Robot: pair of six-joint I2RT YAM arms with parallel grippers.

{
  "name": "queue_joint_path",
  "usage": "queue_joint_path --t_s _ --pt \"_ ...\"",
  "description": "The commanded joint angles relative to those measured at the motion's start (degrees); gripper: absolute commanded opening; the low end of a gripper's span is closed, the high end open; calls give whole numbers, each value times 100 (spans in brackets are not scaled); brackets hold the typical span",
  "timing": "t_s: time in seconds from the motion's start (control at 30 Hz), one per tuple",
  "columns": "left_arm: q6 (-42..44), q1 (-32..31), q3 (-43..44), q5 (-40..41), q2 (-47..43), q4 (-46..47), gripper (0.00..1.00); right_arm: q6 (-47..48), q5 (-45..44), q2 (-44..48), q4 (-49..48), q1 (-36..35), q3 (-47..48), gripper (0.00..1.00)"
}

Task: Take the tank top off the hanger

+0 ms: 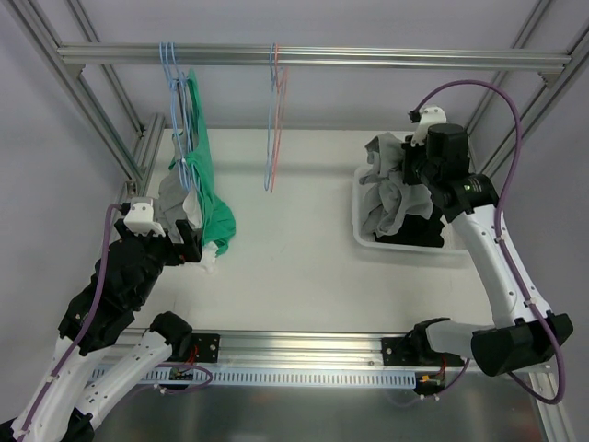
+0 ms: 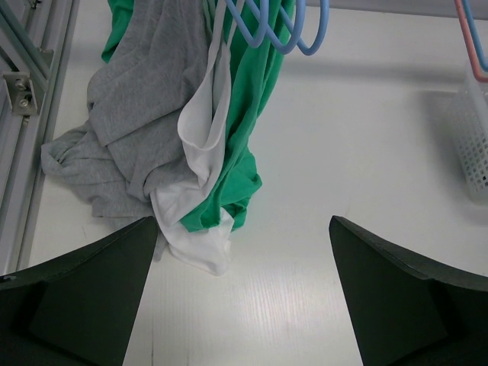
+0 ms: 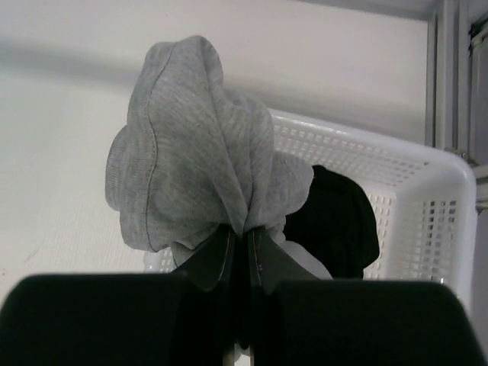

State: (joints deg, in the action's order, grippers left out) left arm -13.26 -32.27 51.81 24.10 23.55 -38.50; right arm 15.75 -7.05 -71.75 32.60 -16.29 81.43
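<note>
Tabletop [image 1: 304, 258] is plain white, framed in aluminium with a rail [image 1: 368, 57] across the far side. Far left, green tank top [image 1: 213, 198] hangs off blue hangers [image 1: 175, 83], bunched with grey and white clothes [image 2: 130, 114], bottom pooled on the tabletop. Left gripper [image 2: 244, 221] sits just on the near side of it, jaws wide, empty. Pink hanger [image 1: 273, 120] mid-rail. Right gripper [image 3: 242, 244] is pinched shut on grey cloth [image 3: 191, 152] over the white basket [image 3: 427, 191].

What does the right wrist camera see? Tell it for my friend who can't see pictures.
The right tool is pinched shut on a bunched-up grey cloth, which puffs out above it. Behind is a white basket with a black cloth inside, on a white table.
</note>
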Motion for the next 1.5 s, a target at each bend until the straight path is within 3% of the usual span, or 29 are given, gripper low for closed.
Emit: queue_joint_path --t_s 0.0,0.3,0.57,0.97,1.07,1.1,1.2,1.3,1.47 --pt "-19 -34 -31 -72 -26 80 99 -492 221 196 -736 415 -460 0" --pt "-10 -34 -31 -107 9 88 99 -327 995 -217 -1247 1225 -1401 0" --pt "-10 -34 -31 -89 -43 88 99 -459 1223 -1315 -1361 1260 -1691 0" --pt "-72 -34 -22 -10 -158 88 99 -977 872 -1825 -1863 1120 -2500 1" --pt "-116 -34 -5 42 -298 80 99 -1039 837 -1721 -1836 1120 -2535 19" --pt "-124 -34 4 60 -359 88 99 -1056 845 -1659 -1836 1120 -2544 30" --pt "-160 -42 39 86 -465 97 99 -1074 942 -1334 -1749 1120 -2483 51" --pt "-195 -34 136 60 -466 88 99 -1056 977 -1009 -1556 1120 -2299 61" --pt "-291 -34 460 -62 -290 71 99 -934 995 -587 -1073 1120 -1921 66"
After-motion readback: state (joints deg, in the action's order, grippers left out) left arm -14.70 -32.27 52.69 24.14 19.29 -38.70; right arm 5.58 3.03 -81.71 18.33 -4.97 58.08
